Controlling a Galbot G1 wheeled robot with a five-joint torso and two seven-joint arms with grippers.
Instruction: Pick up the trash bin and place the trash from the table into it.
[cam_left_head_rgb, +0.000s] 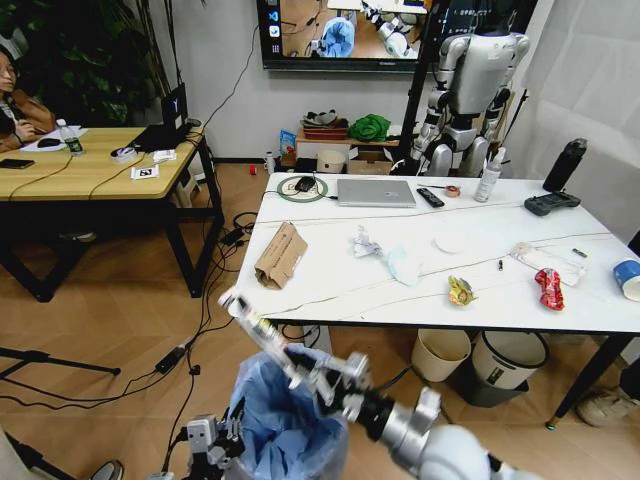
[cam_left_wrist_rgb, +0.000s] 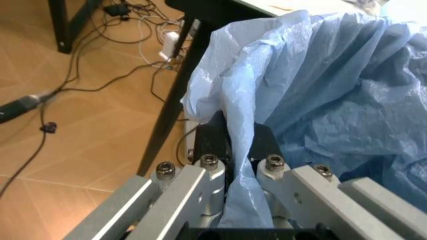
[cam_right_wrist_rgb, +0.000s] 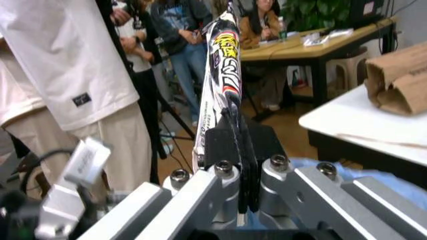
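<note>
The trash bin (cam_left_head_rgb: 285, 420), lined with a crinkly light-blue bag (cam_left_wrist_rgb: 320, 90), is low in the head view, in front of the table's (cam_left_head_rgb: 330, 295) near edge. My left gripper (cam_left_head_rgb: 228, 440) (cam_left_wrist_rgb: 237, 150) is shut on a fold of the bag's rim. Just above the bin, my right gripper (cam_left_head_rgb: 305, 368) (cam_right_wrist_rgb: 241, 137) is shut on a long flat printed wrapper (cam_left_head_rgb: 255, 325) (cam_right_wrist_rgb: 227, 60) that sticks up and to the left. On the table lie crumpled cardboard (cam_left_head_rgb: 281, 255), white tissues (cam_left_head_rgb: 403, 265), a yellow wrapper (cam_left_head_rgb: 460, 291), a red wrapper (cam_left_head_rgb: 549, 288), a clear pack (cam_left_head_rgb: 547, 262) and a paper cup (cam_left_head_rgb: 628, 278).
A laptop (cam_left_head_rgb: 375, 192), remote (cam_left_head_rgb: 430, 197), bottles and a controller (cam_left_head_rgb: 551, 203) line the table's far side. A cream bin (cam_left_head_rgb: 440, 353) and a white black-rimmed bin (cam_left_head_rgb: 505, 365) stand under it. A wooden desk (cam_left_head_rgb: 90, 170) is at left, with cables across the floor (cam_left_head_rgb: 190, 350). People stand to my left.
</note>
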